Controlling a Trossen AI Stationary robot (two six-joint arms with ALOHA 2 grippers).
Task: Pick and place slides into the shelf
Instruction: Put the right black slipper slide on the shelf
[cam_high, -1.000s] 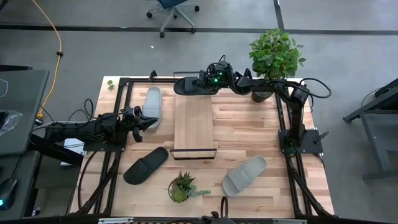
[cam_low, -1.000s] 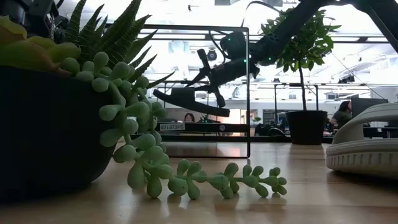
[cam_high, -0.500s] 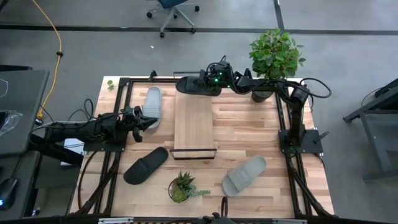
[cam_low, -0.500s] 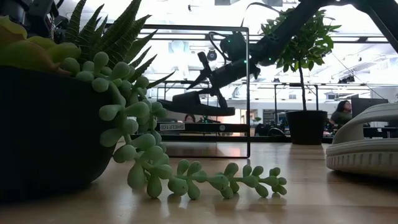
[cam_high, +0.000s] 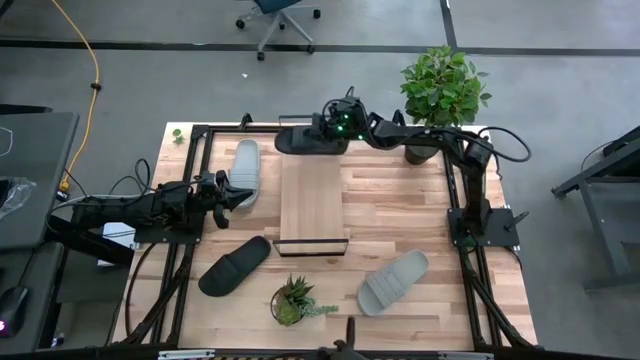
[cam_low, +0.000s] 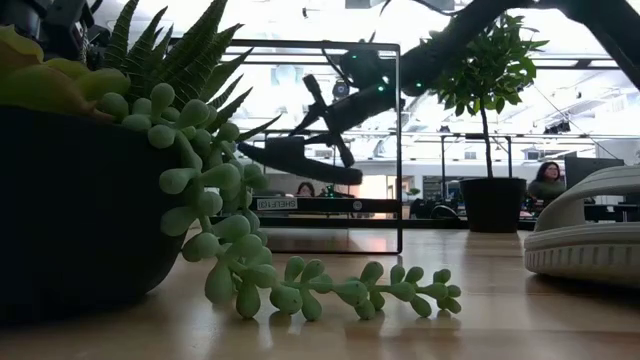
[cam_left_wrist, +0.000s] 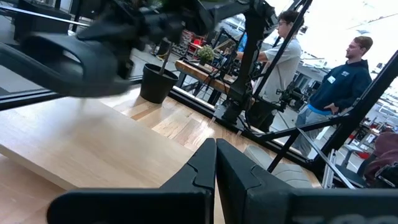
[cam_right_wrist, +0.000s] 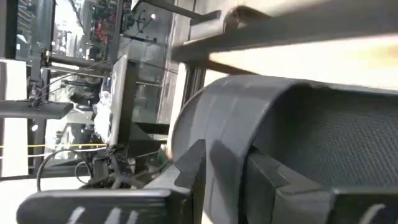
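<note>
Four slides show from above: one black slide (cam_high: 301, 140) is held off the table by the right gripper (cam_high: 330, 128), over the far end of the shelf (cam_high: 313, 203), while a light grey slide (cam_high: 243, 170) lies on the wooden tabletop (cam_high: 400, 215) left of the shelf, a second black slide (cam_high: 234, 264) lies angled near the shelf's near-left corner, and a second grey slide (cam_high: 393, 281) rests at the near right. In the low view the held black slide (cam_low: 300, 160) hangs in the air with its heel tipped slightly down, framed by the shelf's black wire end frame (cam_low: 399, 150), and the right gripper (cam_low: 322, 125) has its fingers clamped across the strap; the right wrist view shows those fingers (cam_right_wrist: 193, 168) pressed against the slide's ribbed upper (cam_right_wrist: 298, 137). The left gripper (cam_high: 226, 196) waits raised at the table's left edge, beside the near end of the light grey slide, its fingers (cam_left_wrist: 205, 168) brought together with nothing between them. A potted succulent (cam_high: 291, 300) stands at the near edge, and a leafy potted plant (cam_high: 440, 90) at the far right corner.
</note>
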